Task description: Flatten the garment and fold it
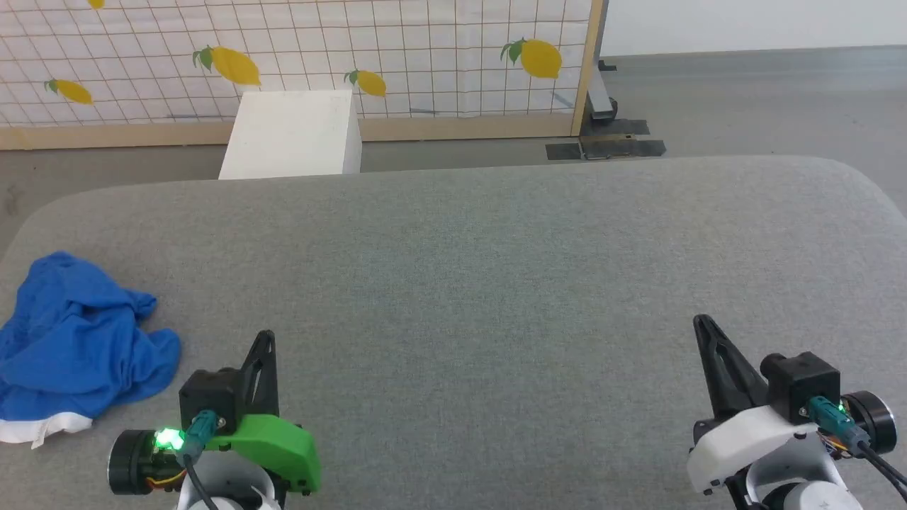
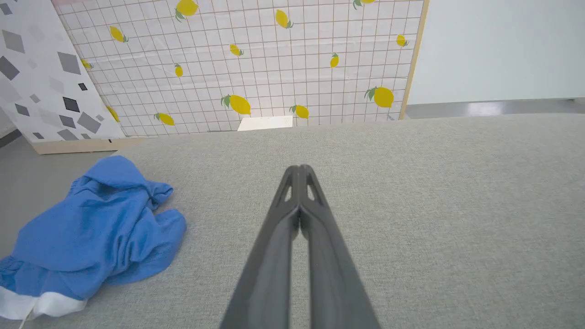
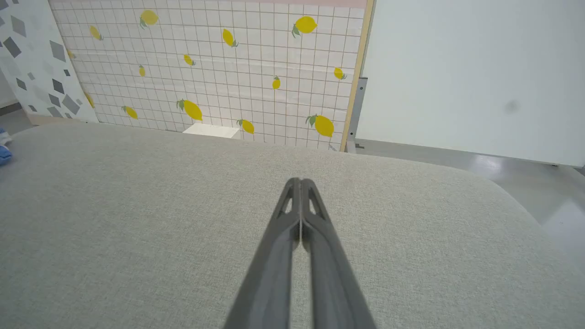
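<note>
The garment [image 1: 74, 343] is a crumpled heap of bright blue shorts at the left edge of the grey padded surface, with a white trim band showing at its near end. In the left wrist view the garment [image 2: 98, 233] lies to the left of my fingers. My left gripper [image 1: 266, 340] rests shut just right of the heap, apart from it, its fingertips pressed together [image 2: 299, 170]. Far to the right, my right gripper [image 1: 701, 324] is shut too, fingertips closed [image 3: 299, 183] over bare fabric. A sliver of the blue garment [image 3: 3, 153] shows at the right wrist view's left edge.
The grey padded surface [image 1: 496, 283] spreads wide between the two grippers, with rounded far corners. Behind it stand a white box [image 1: 294, 134] and a lemon-patterned grid panel [image 1: 397, 49] with a wooden frame. Grey floor [image 1: 744, 99] lies beyond at the right.
</note>
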### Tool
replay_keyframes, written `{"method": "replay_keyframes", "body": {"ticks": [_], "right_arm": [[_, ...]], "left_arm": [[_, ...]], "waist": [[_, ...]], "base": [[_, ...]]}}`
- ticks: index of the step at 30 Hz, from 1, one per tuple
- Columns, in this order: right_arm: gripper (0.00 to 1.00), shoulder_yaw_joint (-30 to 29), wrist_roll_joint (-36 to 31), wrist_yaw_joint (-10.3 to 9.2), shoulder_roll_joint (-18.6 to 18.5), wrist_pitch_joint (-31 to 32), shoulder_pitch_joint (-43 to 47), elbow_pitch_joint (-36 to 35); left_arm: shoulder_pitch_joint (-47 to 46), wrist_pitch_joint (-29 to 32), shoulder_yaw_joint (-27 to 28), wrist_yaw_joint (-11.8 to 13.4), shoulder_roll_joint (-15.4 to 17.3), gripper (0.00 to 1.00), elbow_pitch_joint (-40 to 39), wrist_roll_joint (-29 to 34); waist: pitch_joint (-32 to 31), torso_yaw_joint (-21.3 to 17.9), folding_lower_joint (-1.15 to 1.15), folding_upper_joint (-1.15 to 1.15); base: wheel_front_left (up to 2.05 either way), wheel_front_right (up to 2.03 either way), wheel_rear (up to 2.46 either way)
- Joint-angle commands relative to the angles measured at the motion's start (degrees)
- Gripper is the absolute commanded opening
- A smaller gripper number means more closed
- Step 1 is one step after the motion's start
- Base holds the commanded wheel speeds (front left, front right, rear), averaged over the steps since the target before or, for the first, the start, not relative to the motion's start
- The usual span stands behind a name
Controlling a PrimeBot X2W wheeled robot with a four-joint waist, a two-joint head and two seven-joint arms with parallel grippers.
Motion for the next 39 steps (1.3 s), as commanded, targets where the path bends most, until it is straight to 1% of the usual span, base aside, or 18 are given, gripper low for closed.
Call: {"method": "replay_keyframes", "body": {"ticks": [1,38,39], "right_arm": [[0.0,0.1,-0.4,-0.1,0.1,0.2,-1.0,0.0],[0.0,0.1,-0.4,-0.1,0.1,0.2,-1.0,0.0],[1.0,0.0,0.0,0.0,0.0,0.0,0.0,0.0]], "left_arm": [[-1.0,0.1,0.2,-0.1,-0.3,0.0,0.2,0.6],[-1.0,0.1,0.2,-0.1,-0.3,0.0,0.2,0.6],[0.0,0.0,0.0,0.0,0.0,1.0,0.0,0.0]], "waist": [[0.0,0.0,0.0,0.0],[0.0,0.0,0.0,0.0],[0.0,0.0,0.0,0.0]], "base": [[0.0,0.0,0.0],[0.0,0.0,0.0],[0.0,0.0,0.0]]}}
